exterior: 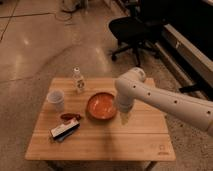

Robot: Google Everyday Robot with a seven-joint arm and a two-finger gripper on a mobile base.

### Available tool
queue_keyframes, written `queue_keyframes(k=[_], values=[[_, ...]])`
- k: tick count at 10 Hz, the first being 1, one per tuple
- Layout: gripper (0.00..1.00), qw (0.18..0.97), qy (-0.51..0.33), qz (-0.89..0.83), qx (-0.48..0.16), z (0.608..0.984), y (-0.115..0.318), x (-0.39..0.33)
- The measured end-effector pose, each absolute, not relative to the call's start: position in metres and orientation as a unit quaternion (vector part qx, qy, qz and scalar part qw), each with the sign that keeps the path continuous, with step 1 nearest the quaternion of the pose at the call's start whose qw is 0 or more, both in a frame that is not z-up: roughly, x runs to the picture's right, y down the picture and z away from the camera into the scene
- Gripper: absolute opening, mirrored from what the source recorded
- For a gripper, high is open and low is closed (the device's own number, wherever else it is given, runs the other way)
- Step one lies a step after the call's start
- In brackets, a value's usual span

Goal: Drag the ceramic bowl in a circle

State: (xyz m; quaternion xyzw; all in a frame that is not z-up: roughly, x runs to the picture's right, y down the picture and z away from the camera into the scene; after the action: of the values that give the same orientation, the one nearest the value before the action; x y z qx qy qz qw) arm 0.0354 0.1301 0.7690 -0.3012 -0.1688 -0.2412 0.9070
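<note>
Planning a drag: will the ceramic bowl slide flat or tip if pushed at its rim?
Likely slides: the ceramic bowl looks wide, shallow and sits flat. Its glossy glaze may slip against the gripper, which is down beside its rim.

The ceramic bowl (101,105) (glossy orange-red, darker rim) sits upright on the table (100,145), end effector (123,117) just beside its rim.

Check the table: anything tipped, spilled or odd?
Nothing stands out. The ceramic bowl sits upright near mid-table. The plastic cup and small bottle stand upright, further left in the view. No spill shows on the table. The gripper is just off the bowl's right rim; contact can't be judged.
</note>
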Motion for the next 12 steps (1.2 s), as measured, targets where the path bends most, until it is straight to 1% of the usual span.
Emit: queue_keyframes(k=[2,4,8,9,10,11,12], values=[[0.65,0.909,-0.181,-0.235,-0.293,0.795,0.125,0.016],[0.65,0.91,-0.185,-0.235,-0.286,0.816,0.127,0.013],[0.64,0.906,-0.175,-0.256,-0.288,0.841,0.157,0.024],[0.6,0.905,-0.17,-0.261,-0.289,0.844,0.162,0.025],[0.51,0.904,-0.162,-0.267,-0.291,0.847,0.168,0.027],[0.38,0.904,-0.155,-0.27,-0.294,0.85,0.174,0.029],[0.31,0.904,-0.151,-0.27,-0.295,0.852,0.176,0.03]])
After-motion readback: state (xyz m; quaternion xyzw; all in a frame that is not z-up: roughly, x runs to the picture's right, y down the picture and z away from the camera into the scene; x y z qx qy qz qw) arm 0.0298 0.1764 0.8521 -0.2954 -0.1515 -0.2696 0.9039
